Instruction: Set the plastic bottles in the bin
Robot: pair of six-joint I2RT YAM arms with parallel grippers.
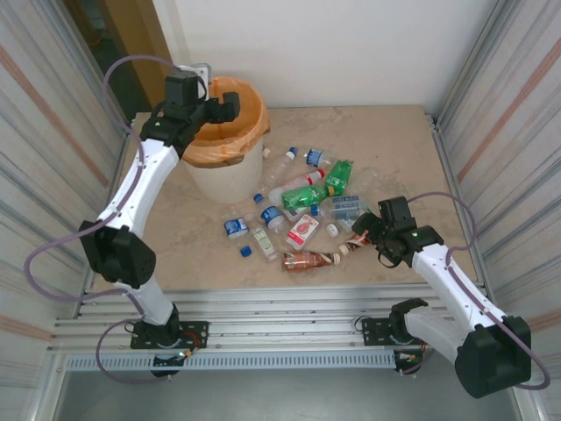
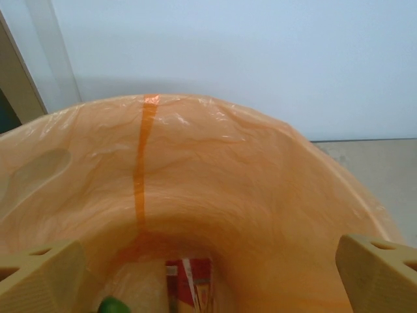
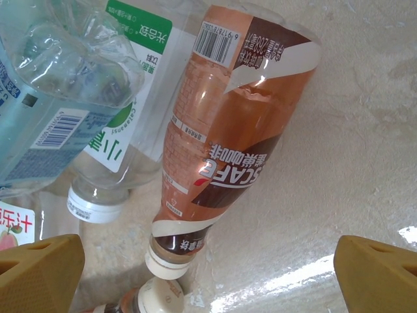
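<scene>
Left end effector (image 2: 208,274) apart over bin (image 1: 210,180), right end effector (image 3: 208,277) apart at brown bottle (image 3: 228,117)

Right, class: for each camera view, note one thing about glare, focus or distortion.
Top external: even light, soft shadows, and the side walls splay outward from lens distortion. Left wrist: the bin's orange liner looks hazy, and the red-labelled bottle below it is out of focus. Right wrist: bright glare on the table, while the brown bottle has a sharp label.

Glossy plastic bottles (image 1: 302,195); filmy orange bag (image 2: 215,189); shiny table (image 1: 202,250).
</scene>
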